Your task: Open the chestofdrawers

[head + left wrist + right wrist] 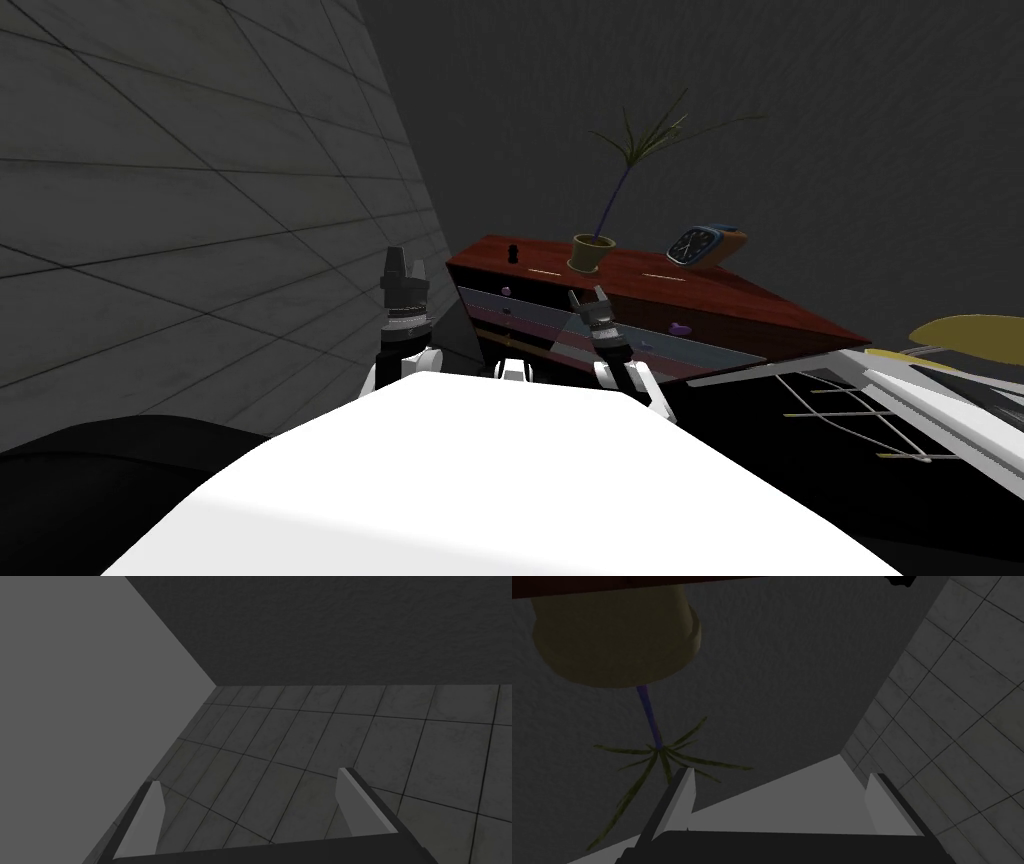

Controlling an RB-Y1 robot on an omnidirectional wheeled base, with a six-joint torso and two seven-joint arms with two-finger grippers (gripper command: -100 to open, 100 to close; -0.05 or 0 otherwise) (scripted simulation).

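2 fingers of the right gripper [588, 294] are spread and empty, just before the chest of drawers [730, 300], whose long fronts run sideways; a purple knob [680, 328] is seen on it. The left gripper [404, 262], also spread, is judged farther from the chest.

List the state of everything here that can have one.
chest of drawers, no drawer visibly pulled out.
left end effector, open, empty, off to the chest's side.
right end effector, open, empty, in front of the chest, below its top edge.
potted plant, upright on the chest top.
clock, standing on the chest top.
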